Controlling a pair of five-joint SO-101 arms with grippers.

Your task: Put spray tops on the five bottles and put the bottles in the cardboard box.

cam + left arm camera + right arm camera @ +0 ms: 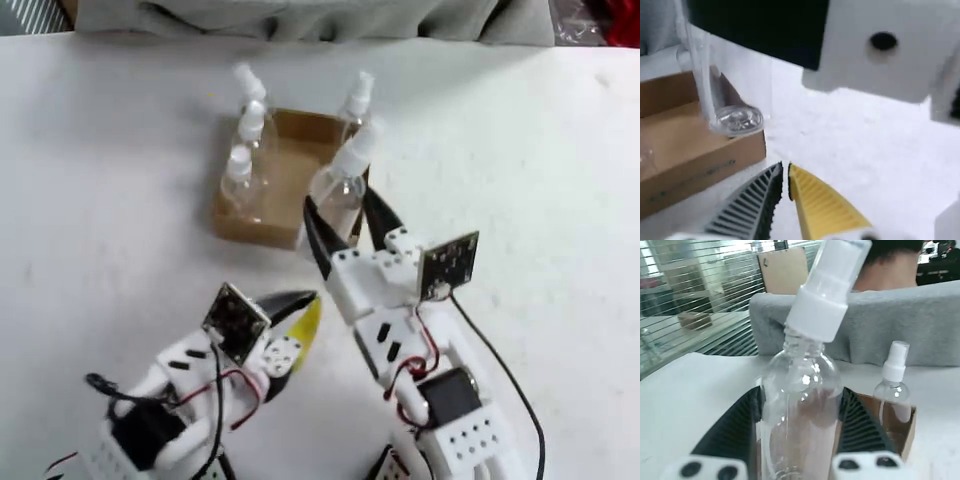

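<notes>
Over white tabletop (100,200), right fingers (320,245) pinch a bottle (340,188) at the cardboard box (240,228); left fingers (752,207) pressed together.

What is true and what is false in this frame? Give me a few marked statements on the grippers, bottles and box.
1. The right gripper is shut on a bottle that wears a spray top. True.
2. The left gripper holds a bottle too. False: it is shut on nothing, over the table beside the cardboard box.
3. The cardboard box is empty. False: other bottles with spray tops stand in it.
4. The held bottle's base is at the box's rim. True.
</notes>
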